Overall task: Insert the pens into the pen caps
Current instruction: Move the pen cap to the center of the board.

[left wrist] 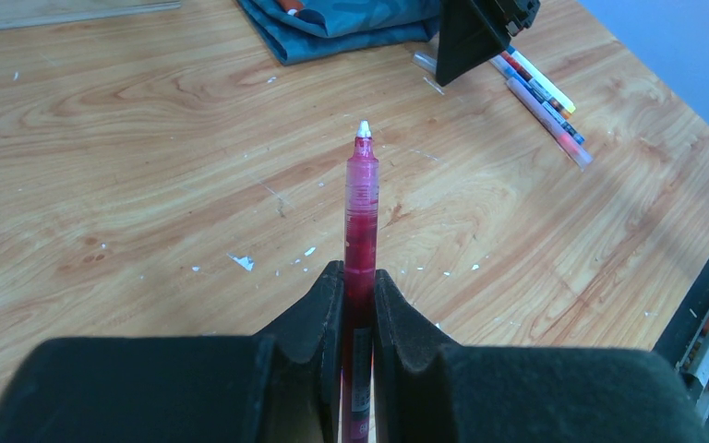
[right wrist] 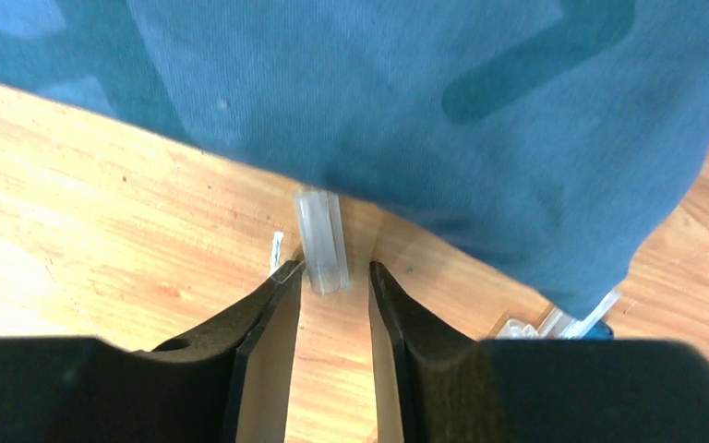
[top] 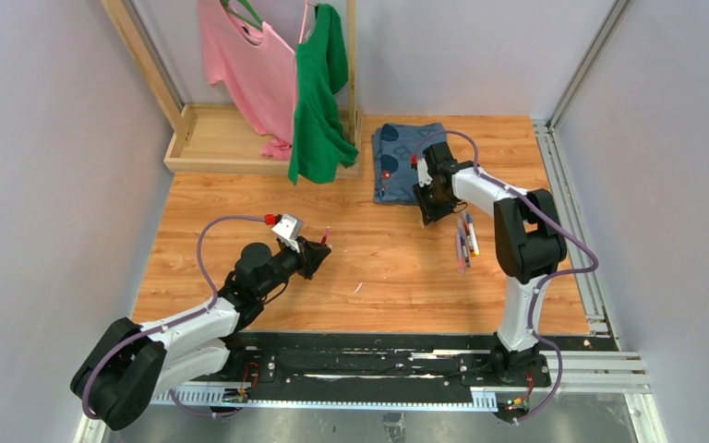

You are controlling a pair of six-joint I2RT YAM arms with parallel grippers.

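Note:
My left gripper (left wrist: 358, 277) is shut on a dark red pen (left wrist: 362, 203). The pen's white tip points away from the wrist, above the wooden table (left wrist: 148, 166). From above, this gripper (top: 317, 249) hangs left of the table's middle. My right gripper (right wrist: 332, 272) is open, low over the table at the edge of a blue cloth (right wrist: 406, 111). A clear pen cap (right wrist: 321, 242) lies on the wood just at its fingertips, close to the left one. Pen ends show just past the cloth's corner at right. Several other pens (top: 466, 242) lie together near the right arm.
The folded blue cloth (top: 402, 157) lies at the back of the table, beside the right gripper (top: 429, 214). A wooden rack (top: 212, 138) with a pink shirt (top: 245, 65) and a green shirt (top: 318, 92) stands at the back left. A white scrap (left wrist: 243, 262) lies mid-table.

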